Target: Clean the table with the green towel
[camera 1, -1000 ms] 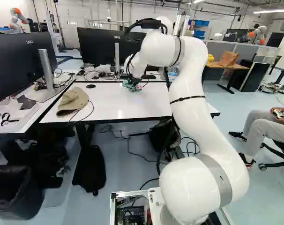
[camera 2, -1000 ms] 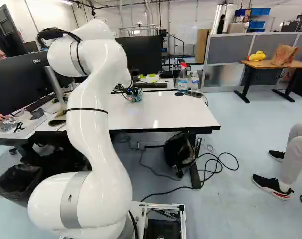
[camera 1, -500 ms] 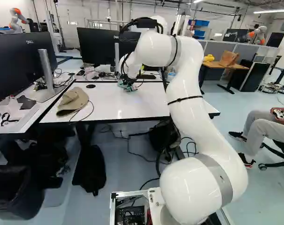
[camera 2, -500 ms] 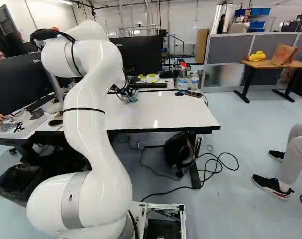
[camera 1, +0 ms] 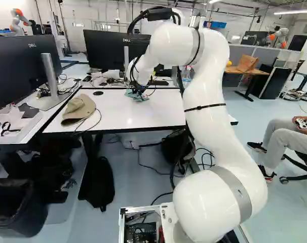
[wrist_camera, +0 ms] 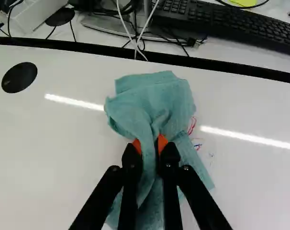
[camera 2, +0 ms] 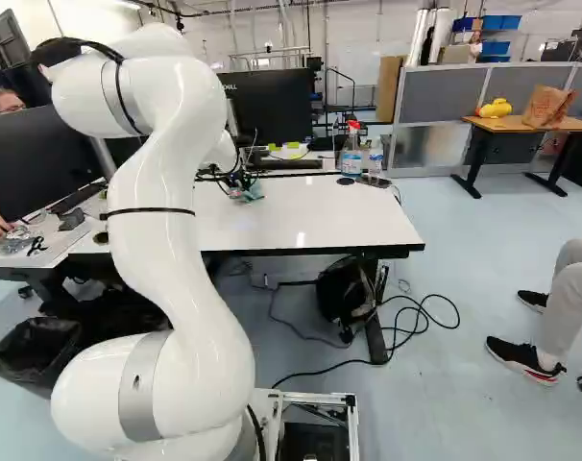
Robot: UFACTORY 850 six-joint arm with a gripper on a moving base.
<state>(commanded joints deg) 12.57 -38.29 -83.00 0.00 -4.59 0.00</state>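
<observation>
Bright room, ceiling light (camera 1: 294, 12) lit; glare streaks (wrist_camera: 250, 137) on white tabletop (wrist_camera: 63, 153); soft shading on arm (camera 1: 209, 119).

**A robotics lab with office furniture**

I can make out another robot (camera 1: 20, 21) at the far left of my left base view, plus monitors (camera 1: 105, 49), a keyboard (wrist_camera: 236, 25), a white desk (camera 2: 310, 213), grey partitions (camera 2: 440, 94) and blue bins (camera 2: 500, 22).

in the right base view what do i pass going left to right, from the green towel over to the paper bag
green towel → spray bottle with a red top → clear bottle → yellow duck-shaped thing → brown paper bag
</observation>
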